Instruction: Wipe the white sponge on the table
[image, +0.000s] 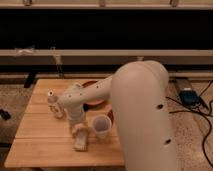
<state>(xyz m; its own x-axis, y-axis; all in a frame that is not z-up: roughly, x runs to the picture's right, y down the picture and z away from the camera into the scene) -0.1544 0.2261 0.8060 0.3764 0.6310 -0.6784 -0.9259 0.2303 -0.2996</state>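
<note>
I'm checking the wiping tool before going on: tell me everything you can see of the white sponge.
The sponge is a small, flat, off-white rectangular block that looks soft, with a faintly mottled top. It lies flat on the table near the front edge, its long side running roughly front to back. It sits just left of the cup, apart from it. The gripper comes down from above onto its far end and hides that part; the near end shows bare.

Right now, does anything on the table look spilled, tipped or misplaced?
Nothing stands out. The cup and bottle stand upright, the white sponge lies flat on the table, and the gripper hangs over it.
</note>
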